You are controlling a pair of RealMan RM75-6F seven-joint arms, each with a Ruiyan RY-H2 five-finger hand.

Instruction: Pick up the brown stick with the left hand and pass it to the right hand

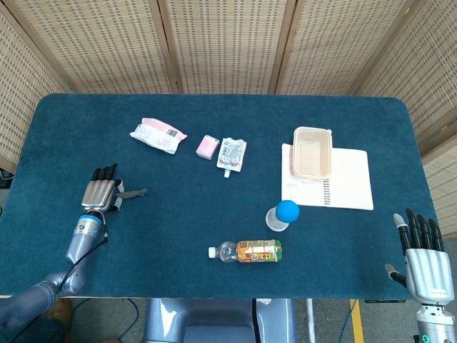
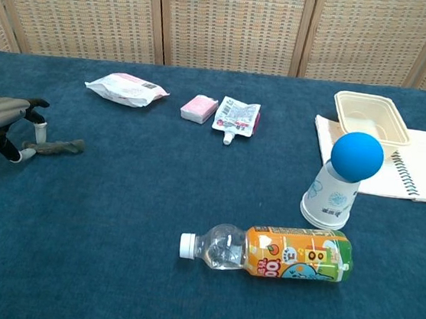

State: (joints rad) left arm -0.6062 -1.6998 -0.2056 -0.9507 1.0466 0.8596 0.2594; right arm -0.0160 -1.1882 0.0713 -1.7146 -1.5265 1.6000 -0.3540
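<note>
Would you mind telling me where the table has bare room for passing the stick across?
The widest bare cloth lies between the stick and the bottle. The front strip from the bottle to the right hand is also free. It is crowded around the cup with ball, notebook and the snack packets.

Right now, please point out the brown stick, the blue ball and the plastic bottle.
brown stick (image 2: 59, 146), chest view, middle of its length.
blue ball (image 2: 357, 156), chest view, centre of its front face.
plastic bottle (image 1: 251, 251), head view, on the orange label.
</note>
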